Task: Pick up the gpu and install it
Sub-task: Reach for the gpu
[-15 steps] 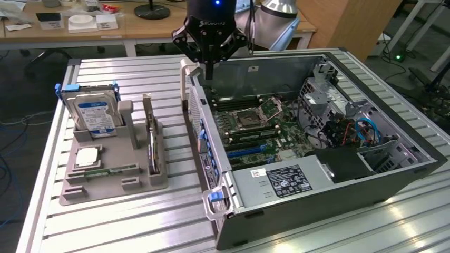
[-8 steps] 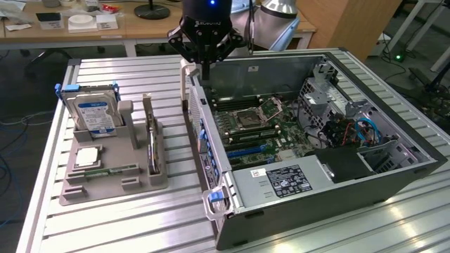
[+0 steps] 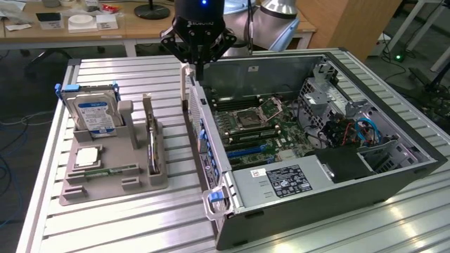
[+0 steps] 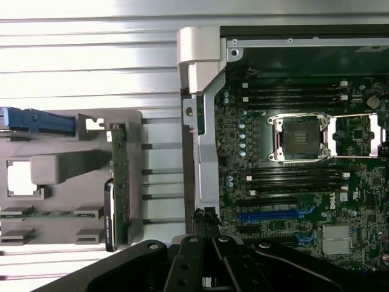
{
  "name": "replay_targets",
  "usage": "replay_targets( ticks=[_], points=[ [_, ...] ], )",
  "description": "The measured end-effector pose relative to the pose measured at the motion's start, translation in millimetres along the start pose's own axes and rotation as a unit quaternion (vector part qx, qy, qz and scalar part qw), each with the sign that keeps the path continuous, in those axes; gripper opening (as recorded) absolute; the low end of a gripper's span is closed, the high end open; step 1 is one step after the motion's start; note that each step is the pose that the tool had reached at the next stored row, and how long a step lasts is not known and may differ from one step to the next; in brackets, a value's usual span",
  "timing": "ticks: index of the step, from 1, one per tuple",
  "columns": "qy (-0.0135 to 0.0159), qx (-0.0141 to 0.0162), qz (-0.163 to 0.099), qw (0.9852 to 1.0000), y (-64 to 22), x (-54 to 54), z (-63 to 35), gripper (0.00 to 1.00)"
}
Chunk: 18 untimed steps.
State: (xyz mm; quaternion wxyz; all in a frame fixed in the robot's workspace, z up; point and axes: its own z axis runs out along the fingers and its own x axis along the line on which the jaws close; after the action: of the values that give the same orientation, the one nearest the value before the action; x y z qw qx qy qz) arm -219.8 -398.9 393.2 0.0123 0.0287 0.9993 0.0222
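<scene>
"ROBOTIQ" on the end effector [image 3: 199, 71]

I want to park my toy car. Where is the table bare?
The silver ribbed metal table is bare on the near side of the grey plastic parts holder and behind it by the far edge. The strip between holder and open dark computer case is narrow. Both are crowded inside.

On the table [image 3: 126, 226] we find a holder [image 3: 105, 188], hard drive [image 3: 95, 113] and gpu [image 3: 149, 141] standing in it, open case [image 3: 316, 216] at the exterior view's right.
</scene>
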Motion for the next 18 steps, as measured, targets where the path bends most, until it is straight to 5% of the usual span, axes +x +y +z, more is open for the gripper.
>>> replay_targets(
  ticks=[18],
  points=[
    [0.0000, 0.0000, -0.001, 1.0000, -2.3, 35.5, -0.9, 0.11]
  ],
)
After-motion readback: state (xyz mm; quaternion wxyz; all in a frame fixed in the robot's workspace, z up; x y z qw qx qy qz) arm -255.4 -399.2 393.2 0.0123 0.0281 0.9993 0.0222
